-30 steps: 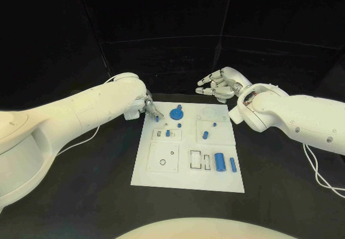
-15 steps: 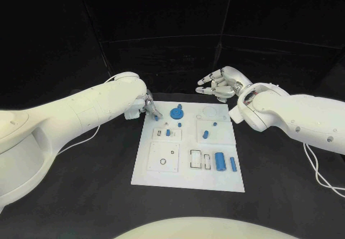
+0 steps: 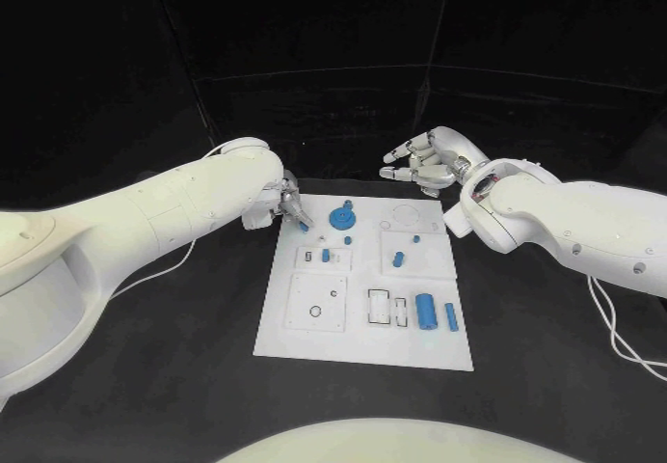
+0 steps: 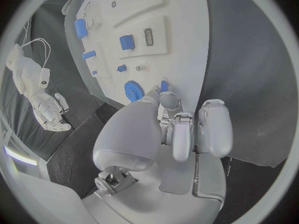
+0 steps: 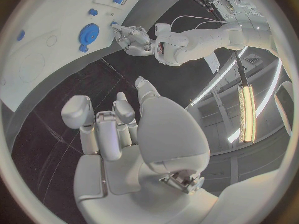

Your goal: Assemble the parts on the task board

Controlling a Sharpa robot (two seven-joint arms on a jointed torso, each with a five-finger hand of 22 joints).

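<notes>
The left hand is reaching over the far left corner of the white board on the black counter, pinching a small blue peg at its fingertips, just beside the blue gear. The right hand is hovering beyond the board's far edge, fingers loosely curled and holding nothing. Other blue parts are lying beside empty recesses further down the board. The risk: the peg is gripped only at its end, so it could tilt, slip out, or nudge the gear as it is lowered.
</notes>
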